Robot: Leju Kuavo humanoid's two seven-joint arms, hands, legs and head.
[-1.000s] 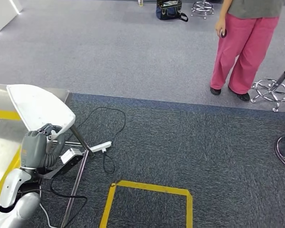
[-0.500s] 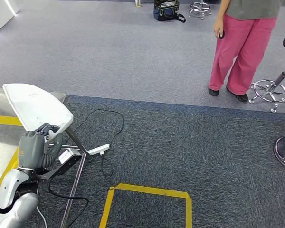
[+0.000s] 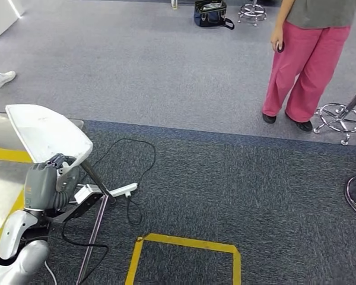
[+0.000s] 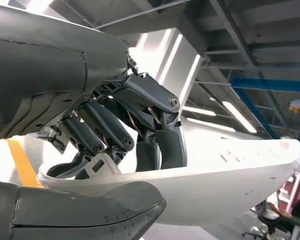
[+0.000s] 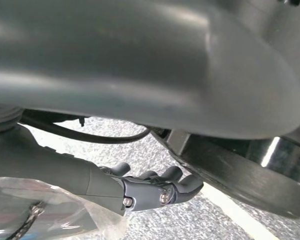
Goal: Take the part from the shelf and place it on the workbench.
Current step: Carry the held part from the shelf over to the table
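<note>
The robot's left hand point(image 3: 55, 181) grips a white moulded part point(image 3: 46, 133) from beneath, thumb under its edge and dark fingers point(image 4: 114, 135) curled over the rim, carrying it low at the robot's left side above the corner of a shiny metal workbench point(image 3: 2, 178) striped with yellow tape. Across the last second the whole floor picture slides a little one way and back, and a white shoe point(image 3: 2, 79) comes into the far left edge: the camera has only jittered, and the shoe is that of a person stepping into view, while the part sits the same in the hand. The part is off the shelf, then, and not yet set down. The right hand point(image 5: 156, 187) hangs over grey carpet with its fingers loosely extended, holding nothing. A person in pink trousers point(image 3: 308, 65) stands well apart beside a stool point(image 3: 342, 113). No brand, label or writing can be read anywhere.
</note>
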